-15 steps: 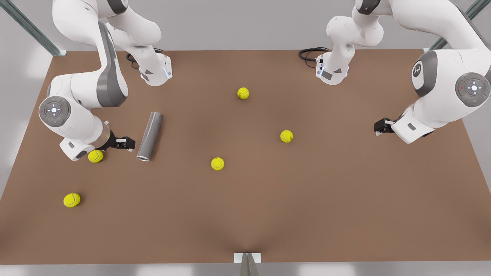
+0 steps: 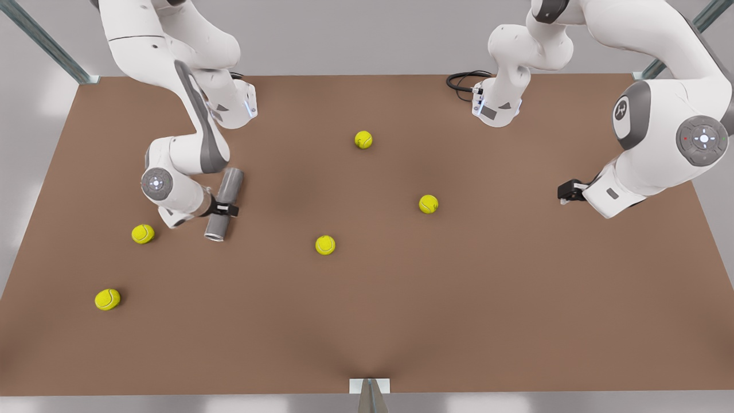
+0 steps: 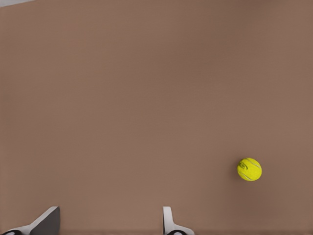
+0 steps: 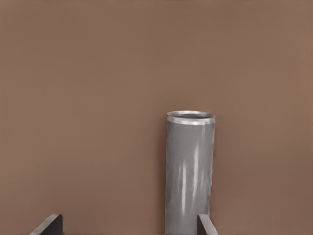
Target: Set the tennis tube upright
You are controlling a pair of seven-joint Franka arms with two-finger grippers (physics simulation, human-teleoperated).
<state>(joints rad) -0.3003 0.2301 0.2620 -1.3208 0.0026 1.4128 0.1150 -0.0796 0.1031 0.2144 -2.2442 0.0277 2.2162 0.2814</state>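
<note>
The tube (image 2: pixel 223 204) lies flat on the table (image 2: pixel 516 298), the right gripper (image 2: pixel 226 209) spread wide above it (its middle hidden). Balls (image 2: pixel 143 233) lie nearby. The left gripper (image 2: pixel 565 191) waits, open.

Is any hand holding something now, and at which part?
Nothing is held. The right hand is open, hovering above the tennis tube, which lies on the table; the left hand waits open.

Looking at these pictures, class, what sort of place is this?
Probably a simulated robot test bench: a bare brown table, two fixed arms, a grey tennis tube lying by the right end effector, and scattered tennis balls.
</note>
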